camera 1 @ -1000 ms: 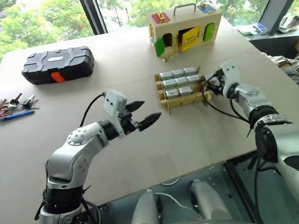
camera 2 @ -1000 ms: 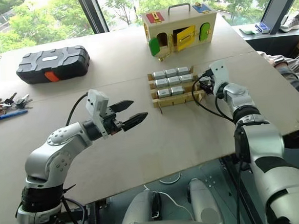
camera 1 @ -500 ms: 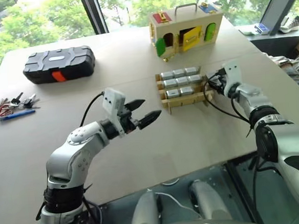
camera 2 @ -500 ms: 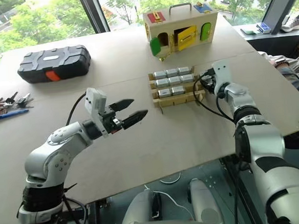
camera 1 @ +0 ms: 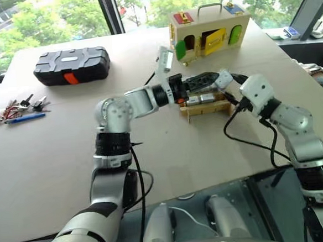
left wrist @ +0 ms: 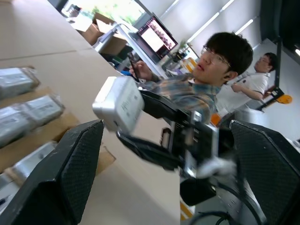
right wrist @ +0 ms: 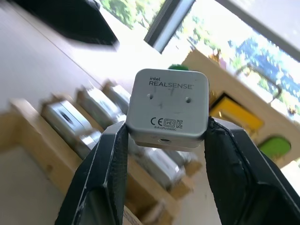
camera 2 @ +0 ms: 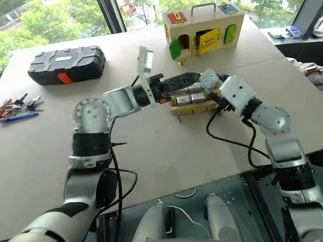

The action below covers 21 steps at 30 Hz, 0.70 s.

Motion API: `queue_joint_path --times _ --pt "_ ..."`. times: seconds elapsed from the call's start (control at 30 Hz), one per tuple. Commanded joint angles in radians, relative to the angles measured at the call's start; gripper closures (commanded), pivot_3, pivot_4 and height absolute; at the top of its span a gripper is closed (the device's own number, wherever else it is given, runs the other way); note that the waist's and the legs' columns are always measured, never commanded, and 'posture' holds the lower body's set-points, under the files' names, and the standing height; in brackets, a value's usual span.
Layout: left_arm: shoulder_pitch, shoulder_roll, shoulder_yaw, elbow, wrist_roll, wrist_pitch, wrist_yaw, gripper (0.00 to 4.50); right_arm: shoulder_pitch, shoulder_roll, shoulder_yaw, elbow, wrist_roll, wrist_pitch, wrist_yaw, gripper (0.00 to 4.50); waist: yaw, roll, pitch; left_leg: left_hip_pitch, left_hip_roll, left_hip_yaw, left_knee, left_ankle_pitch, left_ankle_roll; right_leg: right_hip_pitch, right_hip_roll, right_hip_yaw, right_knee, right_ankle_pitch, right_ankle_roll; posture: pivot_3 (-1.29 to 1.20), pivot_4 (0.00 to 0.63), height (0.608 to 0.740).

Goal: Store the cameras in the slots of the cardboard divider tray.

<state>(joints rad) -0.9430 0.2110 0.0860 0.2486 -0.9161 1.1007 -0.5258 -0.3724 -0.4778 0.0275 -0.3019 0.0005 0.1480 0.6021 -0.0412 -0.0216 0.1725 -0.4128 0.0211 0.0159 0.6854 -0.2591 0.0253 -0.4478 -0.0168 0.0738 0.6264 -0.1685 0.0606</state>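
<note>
Most of the cameras (right wrist: 65, 119) already sat in the slots of the cardboard divider tray (camera 1: 205, 108) on the counter (camera 1: 52, 145), so the job looked nearly done. One camera (right wrist: 168, 108) was left to put away. The right tool (right wrist: 165, 140) had its two fingers closed on the sides of this camera, with the tray just under and behind it. The left tool (camera 1: 206, 80) was wide open and held nothing, right above the tray and close to the right tool.
</note>
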Motion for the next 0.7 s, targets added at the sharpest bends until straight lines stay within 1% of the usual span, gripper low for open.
queue_joint_path --times 0.03,0.13,0.27,0.37,0.4,0.47,0.5,0.57,0.6,0.67,0.7 --pt "-0.07 0.015 -0.036 0.075 0.052 -0.043 -0.125 0.0 0.026 -0.027 -0.009 -0.182 0.037 0.102 0.01 2.71 0.002 0.0 0.0 0.0 0.0 0.0 0.001 0.0 0.0 0.0 0.0 0.0 0.0 0.0 0.0 0.0 0.15 0.74" --pt "-0.127 0.023 -0.04 0.149 0.08 -0.052 -0.199 0.0 0.038 -0.05 -0.035 -0.231 0.058 0.151 0.014 2.71 0.003 0.0 0.0 0.0 0.0 0.0 0.002 0.001 -0.001 0.0 0.0 0.0 0.0 -0.002 0.003 0.0 0.15 0.74" --pt "-0.148 0.032 -0.069 0.182 0.119 -0.063 -0.287 0.0 0.053 -0.076 -0.034 -0.246 0.053 0.157 0.014 2.71 0.003 0.0 0.0 0.0 0.0 0.0 0.002 0.001 -0.001 0.0 0.0 0.0 0.0 -0.002 0.003 0.0 0.15 0.74" --pt "-0.165 0.031 -0.078 0.196 0.139 -0.059 -0.335 0.74 0.049 -0.069 -0.038 -0.258 0.066 0.173 -0.004 2.71 0.003 0.0 0.0 -0.001 0.0 0.0 0.0 0.001 0.0 0.0 0.0 0.0 0.0 0.0 0.0 0.0 0.15 0.74" --pt "-0.169 0.032 -0.084 0.2 0.149 -0.057 -0.348 1.1 0.049 -0.069 -0.035 -0.257 0.066 0.172 -0.006 2.71 0.003 0.0 0.0 -0.001 0.0 0.0 0.0 0.001 0.0 0.0 0.0 0.0 0.0 0.0 0.0 0.0 0.15 0.74" --pt "-0.176 0.033 -0.094 0.208 0.164 -0.05 -0.37 1.92 0.046 -0.068 -0.031 -0.252 0.065 0.17 -0.012 2.71 0.004 0.0 0.0 -0.001 0.0 0.0 0.0 0.001 0.0 0.0 0.0 0.0 -0.001 0.0 0.0 0.0 0.15 0.74" --pt "-0.179 0.033 -0.099 0.21 0.17 -0.044 -0.381 2.49 0.041 -0.065 -0.032 -0.248 0.068 0.169 -0.016 2.71 0.004 0.0 0.0 -0.001 0.0 0.0 0.0 0.001 0.0 0.0 0.0 0.0 -0.001 0.0 0.0 0.0 0.15 0.74" --pt "-0.18 0.03 -0.109 0.211 0.188 -0.048 -0.399 3.38 0.033 -0.058 -0.035 -0.243 0.082 0.175 -0.019 2.71 0.004 0.0 0.0 -0.001 0.0 0.0 0.0 0.001 0.0 0.0 0.0 0.0 -0.001 0.0 0.0 0.0 0.15 0.74" --pt "-0.182 0.026 -0.109 0.216 0.198 -0.052 -0.404 3.72 0.032 -0.059 -0.035 -0.241 0.088 0.175 -0.017 2.71 0.004 0.0 0.0 -0.001 0.0 0.0 0.0 0.001 0.0 0.0 0.0 0.0 -0.001 0.0 0.0 0.0 0.15 0.74" --pt "-0.195 0.016 -0.103 0.235 0.213 -0.069 -0.411 3.72 0.034 -0.062 -0.035 -0.242 0.096 0.183 -0.015 1.66 0.004 0.0 0.0 -0.001 0.0 0.0 0.0 0.001 0.0 0.0 0.0 0.0 0.0 0.0 0.0 0.0 0.15 0.74" --pt "-0.204 0.013 -0.101 0.246 0.223 -0.081 -0.417 3.72 0.035 -0.063 -0.035 -0.241 0.097 0.185 -0.016 1.21 0.005 0.0 0.0 -0.001 0.0 0.0 0.0 0.001 0.0 0.0 0.0 0.0 0.0 0.0 0.0 0.0 0.15 0.74"
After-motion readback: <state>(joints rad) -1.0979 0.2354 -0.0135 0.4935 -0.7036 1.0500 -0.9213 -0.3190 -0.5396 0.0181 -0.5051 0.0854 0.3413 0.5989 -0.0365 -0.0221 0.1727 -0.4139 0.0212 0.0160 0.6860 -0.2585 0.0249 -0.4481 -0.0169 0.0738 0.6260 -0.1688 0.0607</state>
